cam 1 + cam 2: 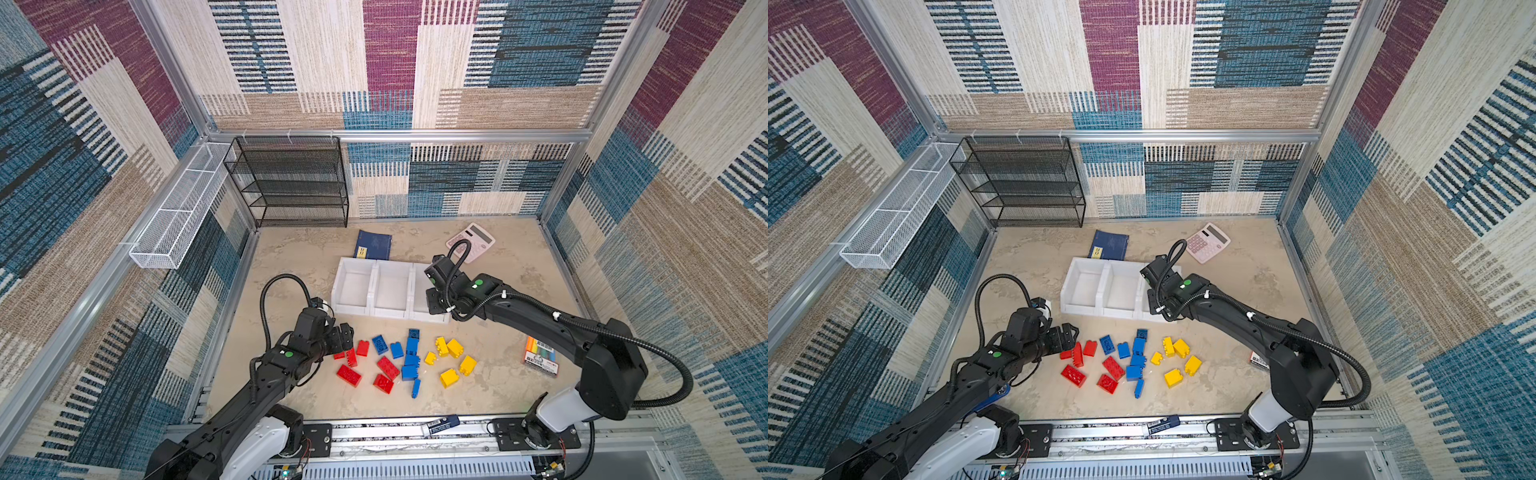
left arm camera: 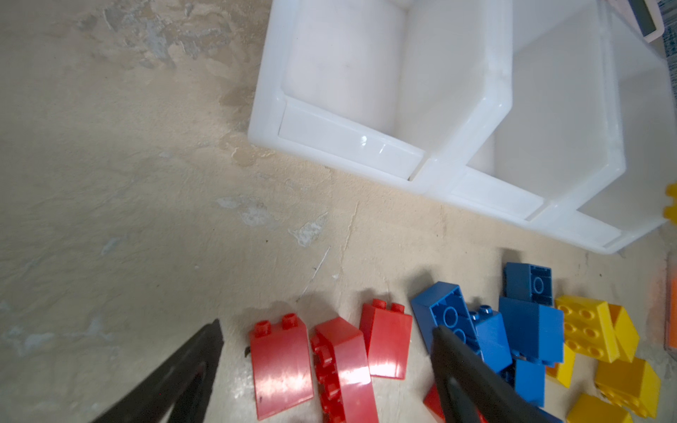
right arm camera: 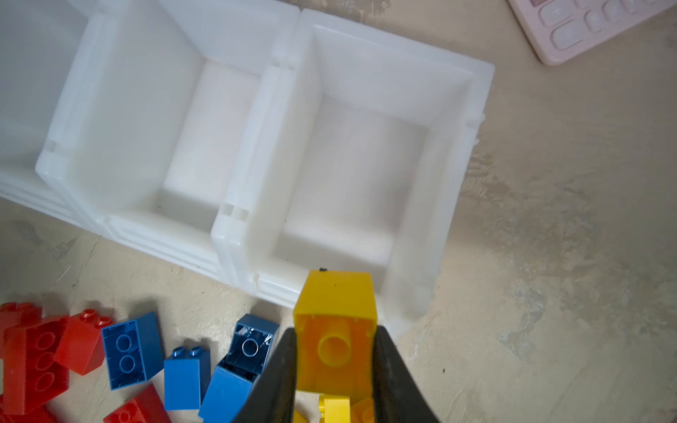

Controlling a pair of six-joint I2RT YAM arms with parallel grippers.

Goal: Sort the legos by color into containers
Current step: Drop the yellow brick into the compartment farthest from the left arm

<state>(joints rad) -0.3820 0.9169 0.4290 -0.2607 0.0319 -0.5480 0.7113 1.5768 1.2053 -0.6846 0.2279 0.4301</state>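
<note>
Red, blue and yellow legos lie in three loose clusters in front of the containers, three joined white bins. My left gripper hangs open over the red cluster. In the left wrist view its fingers straddle three red bricks. My right gripper is shut on a yellow brick, hollow underside toward the camera. It holds the brick over the front lip of the right-hand bin. Nothing shows inside the bins.
Behind the bins lie a dark-blue booklet and a pink calculator. A marker pack lies to the right of the yellow bricks. A black mesh rack and a white wire basket stand at the back left.
</note>
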